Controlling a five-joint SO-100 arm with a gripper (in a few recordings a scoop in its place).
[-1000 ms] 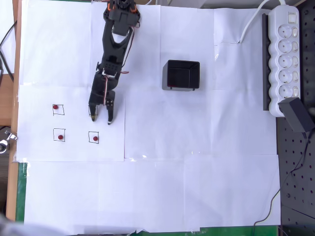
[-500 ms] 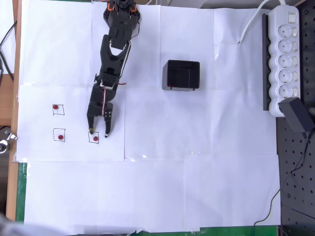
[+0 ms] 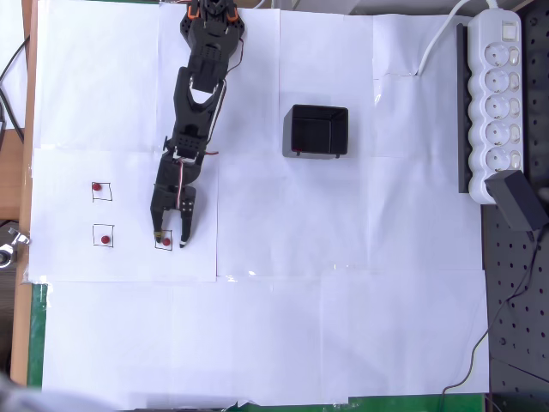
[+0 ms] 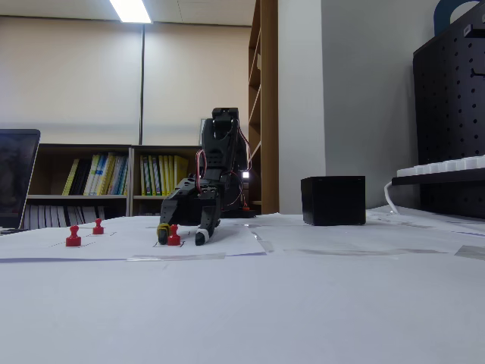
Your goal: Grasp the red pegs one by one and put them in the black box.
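The jaws (image 3: 171, 237) stand open and empty, lowered over the peg (image 3: 166, 242) in the drawn square nearest the bench's front edge. The peg stands upright between the two tips, as the fixed view (image 4: 173, 235) confirms, so closing should catch it. The black box (image 3: 316, 130) sits well apart, toward the back.

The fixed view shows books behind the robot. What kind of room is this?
Probably an office or lab: bookshelves line the back wall, a pegboard stands at right, and a ceiling strip light glows above.
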